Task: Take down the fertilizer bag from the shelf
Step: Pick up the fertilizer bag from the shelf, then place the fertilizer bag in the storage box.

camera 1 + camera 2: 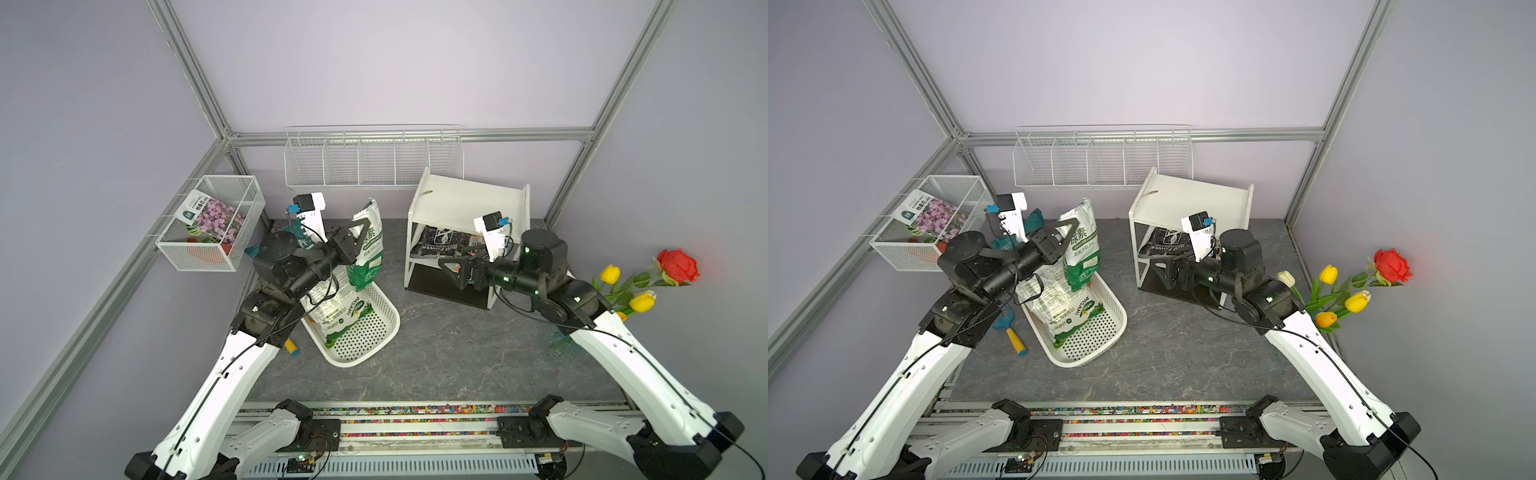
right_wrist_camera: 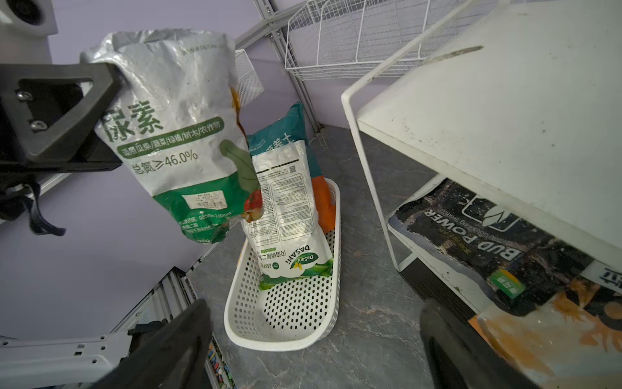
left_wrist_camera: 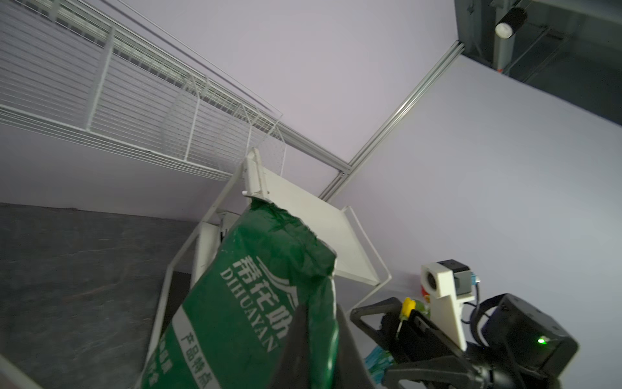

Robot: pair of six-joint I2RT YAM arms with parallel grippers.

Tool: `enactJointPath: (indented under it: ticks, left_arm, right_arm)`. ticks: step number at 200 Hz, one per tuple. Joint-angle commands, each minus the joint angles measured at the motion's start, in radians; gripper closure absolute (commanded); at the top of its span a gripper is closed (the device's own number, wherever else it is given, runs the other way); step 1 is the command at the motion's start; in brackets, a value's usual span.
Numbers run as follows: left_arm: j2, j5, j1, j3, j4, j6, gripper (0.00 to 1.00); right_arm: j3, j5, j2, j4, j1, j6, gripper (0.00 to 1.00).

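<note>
- The left gripper (image 1: pixel 360 232) is pinching the top part of the fertilizer bag (image 1: pixel 368 249). Its jaws are squeezed almost all the way together on the bag.
- The fertilizer bag is white and green. It is hanging upright in the air, off the shelf (image 1: pixel 469 199) and to the left of it.
- The bag is hanging over the far end of the white basket with holes (image 1: pixel 374 336), which is sitting on the grey table (image 1: pixel 457 353).
- Another white and green bag (image 1: pixel 340 311) is lying in that basket. I cannot tell if the hanging bag is touching it.
- The right gripper (image 2: pixel 314 303) is hovering just beside the near left corner of the shelf. Its jaws are spread wide apart and are holding nothing.
- The shelf is standing at the far right of the table, just below the wire wall rack (image 1: pixel 374 162).
- A black bag (image 1: pixel 442 243) is lying on the shelf's middle board.
- A red rose (image 1: pixel 677 266) and yellow tulips (image 1: pixel 642 301) are sticking out at the right side.
- A wire-mesh box basket (image 1: pixel 212 249) is hanging on the left wall, with a packet showing pink flowers (image 1: pixel 214 218) in it.
- A little blue hand fork with a yellow handle (image 1: pixel 1013 334) is lying on the table, just left of the white basket.
</note>
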State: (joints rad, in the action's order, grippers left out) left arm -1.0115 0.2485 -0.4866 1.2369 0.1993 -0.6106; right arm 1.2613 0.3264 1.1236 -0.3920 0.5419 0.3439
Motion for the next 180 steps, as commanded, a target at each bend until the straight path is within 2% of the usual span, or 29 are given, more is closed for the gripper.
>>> enactJointPath:
  ticks: [1,35,69,119,131,157,180]
  left_arm:
    - [0.032,-0.059,-0.002,-0.031,-0.066,0.158,1.0]
    - [0.022,-0.045,-0.003,-0.205,-0.2,0.129,1.0]
    - [0.029,-0.122,-0.003,-0.387,-0.376,0.058,1.0]
    - [-0.001,-0.245,-0.001,-0.486,-0.439,0.104,1.0]
    - [-0.017,-0.229,-0.003,-0.528,-0.506,0.112,1.0]
    - [-0.062,-0.164,-0.002,-0.56,-0.583,0.07,1.0]
    - [-0.101,-0.125,-0.001,-0.569,-0.627,0.069,1.0]
  right_arm:
    - [-0.03,0.028,-0.016,0.025,-0.005,0.012,0.01]
    - [-0.037,0.031,-0.02,0.021,-0.003,0.018,0.03]
    - [-0.051,0.041,-0.039,0.012,-0.003,0.022,0.05]
    - [-0.038,0.002,-0.028,-0.045,0.002,-0.031,0.08]
    - [-0.002,-0.049,-0.007,-0.112,0.024,-0.086,0.11]
    - [0.048,-0.264,0.027,-0.219,0.096,-0.204,0.17]
    - [0.094,-0.327,0.071,-0.299,0.124,-0.272,0.21]
